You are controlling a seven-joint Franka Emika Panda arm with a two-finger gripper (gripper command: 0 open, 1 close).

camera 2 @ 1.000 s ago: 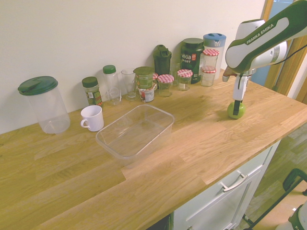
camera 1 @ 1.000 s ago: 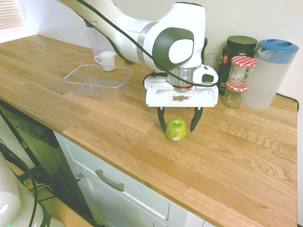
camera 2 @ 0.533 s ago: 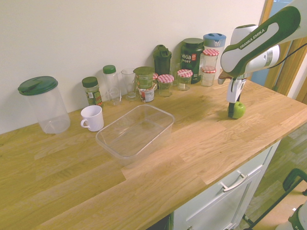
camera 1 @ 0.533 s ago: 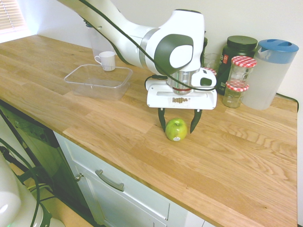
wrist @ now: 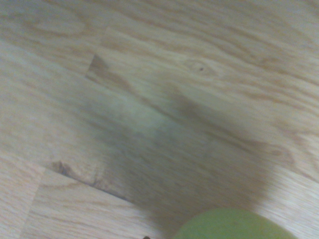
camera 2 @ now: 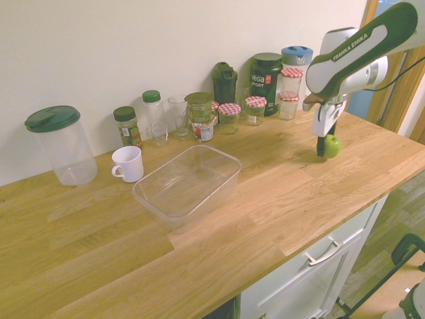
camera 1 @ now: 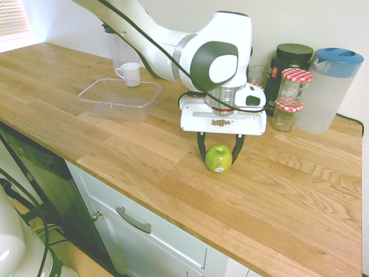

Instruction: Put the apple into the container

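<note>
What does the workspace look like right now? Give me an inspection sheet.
Surface: wooden counter, dry, unmarked.
Job's things: apple between the fingers, white sticker facing out; clear tub empty, well apart from the apple.
Clutter: white cup behind the tub; jars and bottles along the wall; blue-lidded pitcher.
Grippers: gripper pointing down, shut on the apple.
Cables: a black one along the counter's back edge, by the pitcher.
Surroundings: white drawer below the counter.
</note>
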